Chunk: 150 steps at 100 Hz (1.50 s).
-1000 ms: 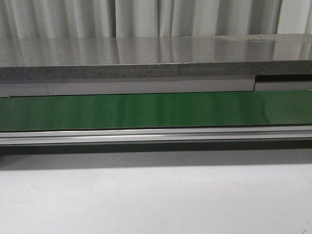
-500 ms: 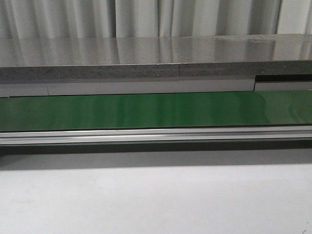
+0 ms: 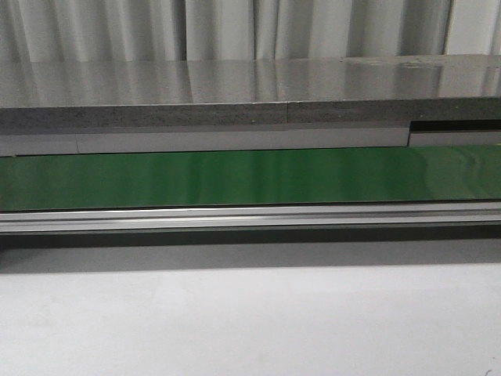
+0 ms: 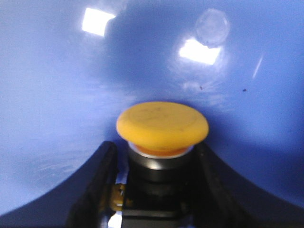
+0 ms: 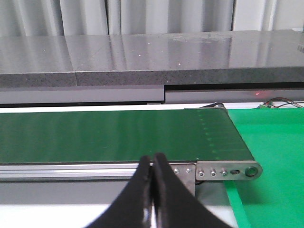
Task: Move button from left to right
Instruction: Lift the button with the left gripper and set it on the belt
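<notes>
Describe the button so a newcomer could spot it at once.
In the left wrist view a glossy blue surface fills the picture. Before it, between the left gripper's two black fingers, sits the button. Its round yellow-orange mushroom head on a dark body is the largest warm-coloured patch there.

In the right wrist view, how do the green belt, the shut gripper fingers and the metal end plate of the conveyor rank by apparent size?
1. Green belt: largest.
2. Right gripper fingers: second, but enlarged by nearness to the camera.
3. Metal end plate: smallest.
</notes>
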Each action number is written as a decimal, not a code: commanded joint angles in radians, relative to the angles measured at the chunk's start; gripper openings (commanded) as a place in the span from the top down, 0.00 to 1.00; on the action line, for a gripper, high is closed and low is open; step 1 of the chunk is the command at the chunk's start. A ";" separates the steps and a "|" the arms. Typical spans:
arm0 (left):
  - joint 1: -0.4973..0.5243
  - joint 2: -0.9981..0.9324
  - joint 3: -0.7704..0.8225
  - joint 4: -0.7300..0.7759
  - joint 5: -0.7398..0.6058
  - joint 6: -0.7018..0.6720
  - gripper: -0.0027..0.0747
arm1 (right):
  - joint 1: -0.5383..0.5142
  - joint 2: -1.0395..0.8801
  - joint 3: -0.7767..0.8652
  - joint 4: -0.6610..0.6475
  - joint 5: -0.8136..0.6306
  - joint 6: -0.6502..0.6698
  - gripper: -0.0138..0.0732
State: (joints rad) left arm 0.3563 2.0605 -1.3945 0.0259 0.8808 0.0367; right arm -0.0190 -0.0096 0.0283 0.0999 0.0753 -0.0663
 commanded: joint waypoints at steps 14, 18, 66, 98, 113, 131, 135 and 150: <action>0.000 -0.094 -0.081 0.002 0.011 0.003 0.99 | 0.001 -0.019 -0.018 -0.011 -0.087 -0.002 0.92; 0.000 -0.117 -0.093 -0.001 0.011 0.003 0.99 | 0.001 -0.019 -0.018 -0.011 -0.087 -0.002 0.92; -0.094 -0.280 -0.126 -0.155 0.125 0.140 0.99 | 0.001 -0.019 -0.018 -0.011 -0.087 -0.002 0.92; -0.189 -0.237 -0.092 -0.150 0.137 0.141 0.99 | 0.001 -0.019 -0.018 -0.011 -0.087 -0.002 0.92; -0.193 -0.211 -0.092 -0.150 0.160 0.141 0.81 | 0.001 -0.019 -0.018 -0.011 -0.087 -0.002 0.92; -0.193 -0.205 -0.092 -0.150 0.167 0.142 0.24 | 0.001 -0.019 -0.018 -0.011 -0.087 -0.002 0.92; -0.193 -0.205 -0.092 -0.150 0.167 0.142 0.15 | 0.001 -0.019 -0.018 -0.011 -0.087 -0.002 0.92; -0.193 -0.213 -0.092 -0.169 0.166 0.144 0.09 | 0.001 -0.019 -0.018 -0.011 -0.087 -0.002 0.92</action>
State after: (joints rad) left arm 0.1692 1.9032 -1.4642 -0.1120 1.0557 0.1812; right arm -0.0190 -0.0112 0.0283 0.0999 0.0753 -0.0663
